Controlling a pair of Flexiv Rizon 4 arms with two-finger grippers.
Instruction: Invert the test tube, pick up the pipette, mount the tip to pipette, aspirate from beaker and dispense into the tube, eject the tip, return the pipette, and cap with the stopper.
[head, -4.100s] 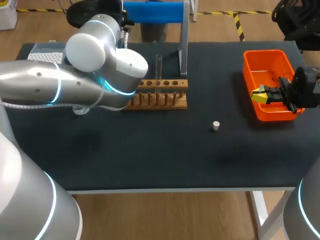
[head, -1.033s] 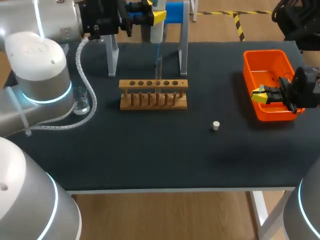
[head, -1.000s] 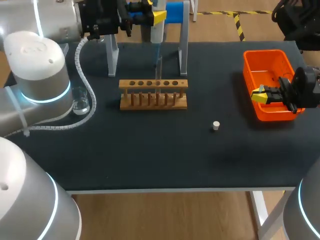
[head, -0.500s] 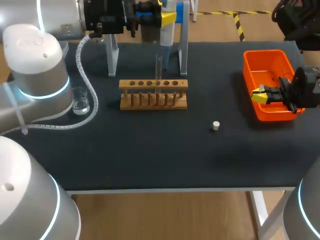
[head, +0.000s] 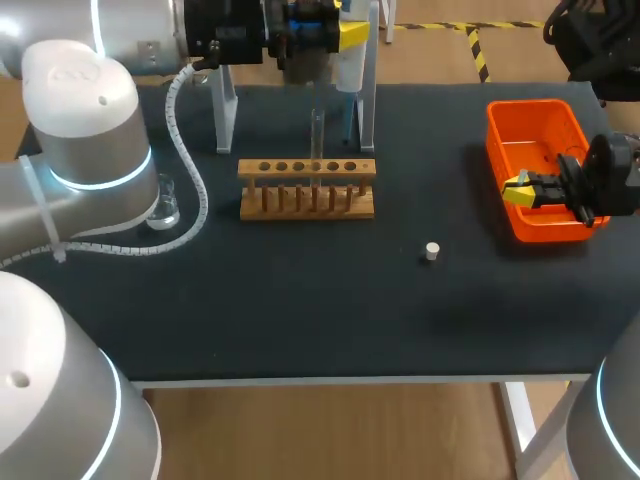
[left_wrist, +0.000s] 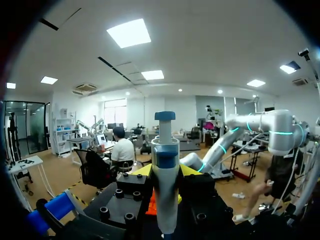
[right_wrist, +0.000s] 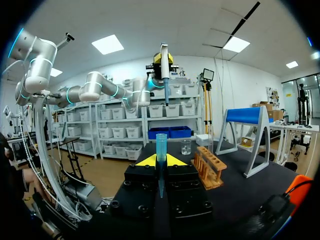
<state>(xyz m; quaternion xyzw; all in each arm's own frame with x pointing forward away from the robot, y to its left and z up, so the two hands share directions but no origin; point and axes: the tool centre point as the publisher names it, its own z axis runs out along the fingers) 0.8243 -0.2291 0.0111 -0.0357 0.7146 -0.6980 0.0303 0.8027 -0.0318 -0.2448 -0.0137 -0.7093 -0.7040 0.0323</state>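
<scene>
"At one o'clock from the slotted wooden rack (head: 307, 187): white-bodied, blue-capped pipette (head: 350, 68), clamped in the left gripper (left_wrist: 164, 171), hanging just beside the grey leg of the blue-barred stand (head: 368, 105). Any trouble ahead?"

"Plenty, most likely. Clear glass test tube (head: 317, 135) upright in the rack, at seven o'clock from the pipette — easy to clip with a low sideways swing, enough to topple tube or rack. Same with the stand leg: one knock, a twisted grip."

"And the right gripper (head: 518, 190)?"

"Out at three o'clock, over the orange plastic bin (head: 530, 104), closed on a blue tapered tip (right_wrist: 160, 145). Off-axis meeting with the pipette nose — crooked seat, leaky draw, or a tip shoved out of the grasp. Lower end of the pipette unclear, so no telling whether already tipped."

"Loose ends?"

"Small white stopper (head: 431, 251) lying free at four o'clock from the rack, well apart from the tube, prone to rolling under a careless sweep. Clear glass beaker (head: 165, 205) at nine o'clock, close beside the left arm (head: 90, 130): a wide elbow swing, a spill."
</scene>
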